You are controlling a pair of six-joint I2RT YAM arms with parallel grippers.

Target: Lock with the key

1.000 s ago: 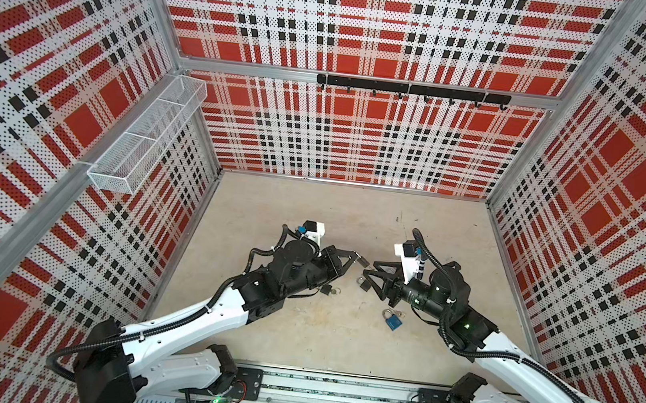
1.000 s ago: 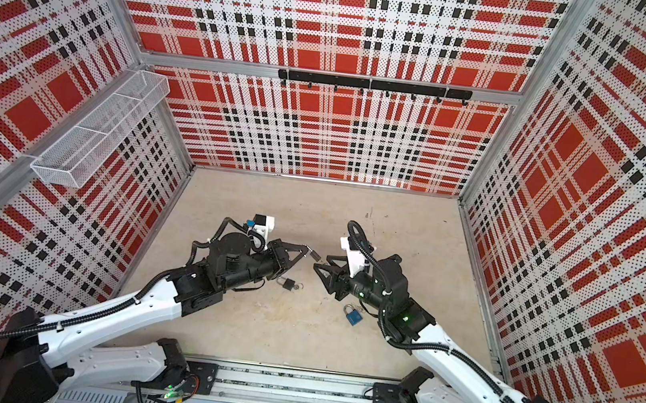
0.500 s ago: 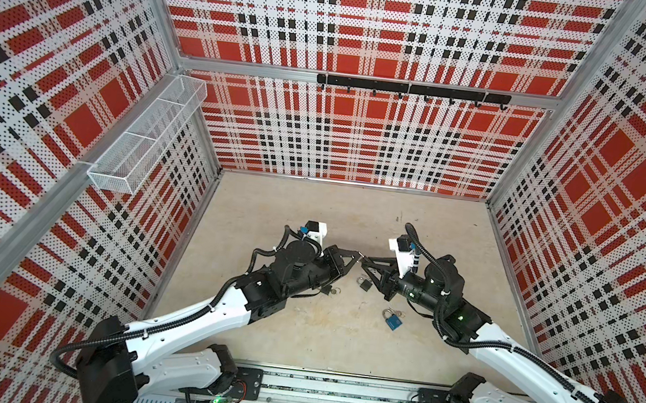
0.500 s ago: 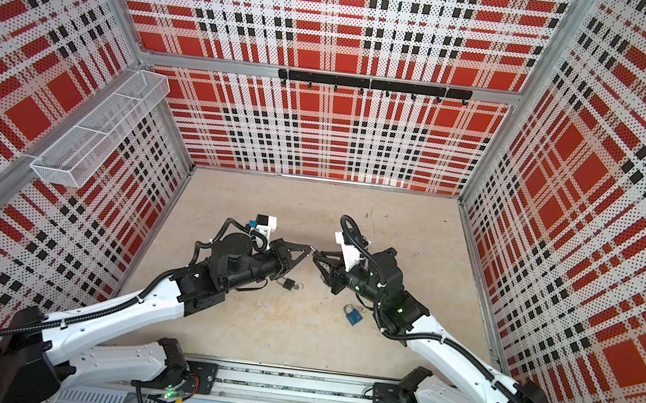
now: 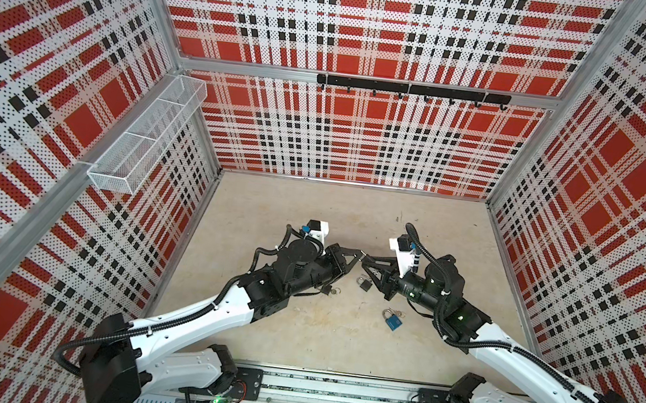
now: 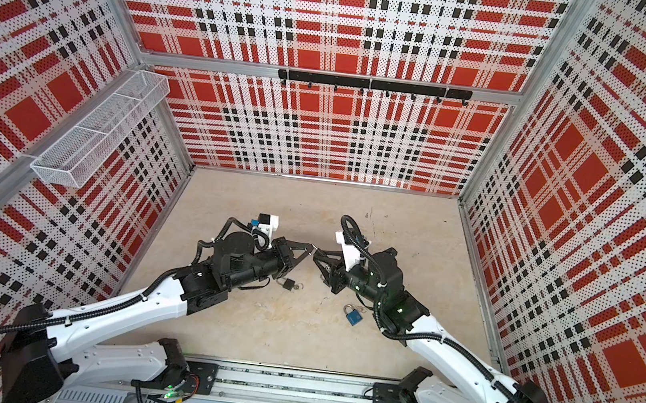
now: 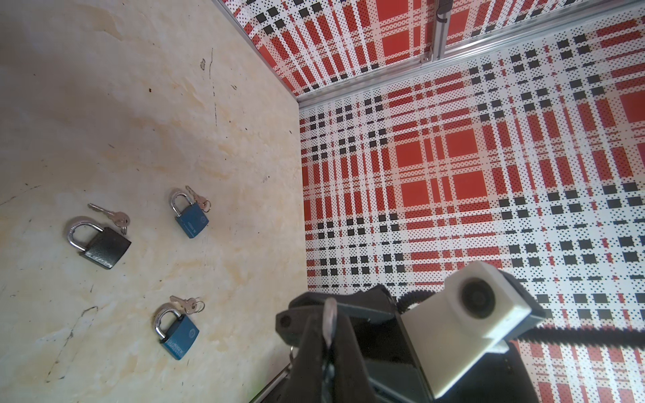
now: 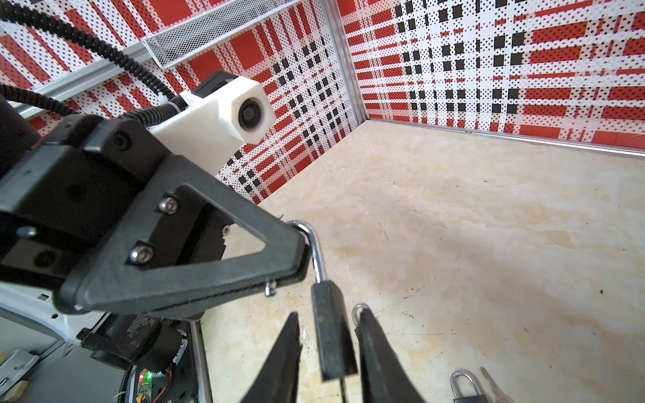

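**Left gripper [image 8: 302, 254] clamps black padlock [image 8: 331, 335] by its shackle**

In both top views it meets the right gripper [image 5: 365, 259] tip to tip, mid-floor. The left wrist view shows a key [image 7: 111, 214] lying beside another padlock [image 7: 101, 244] on the floor. In the right wrist view, the right gripper's fingers [image 8: 377, 349] stand parted around the hanging body, gap showing.
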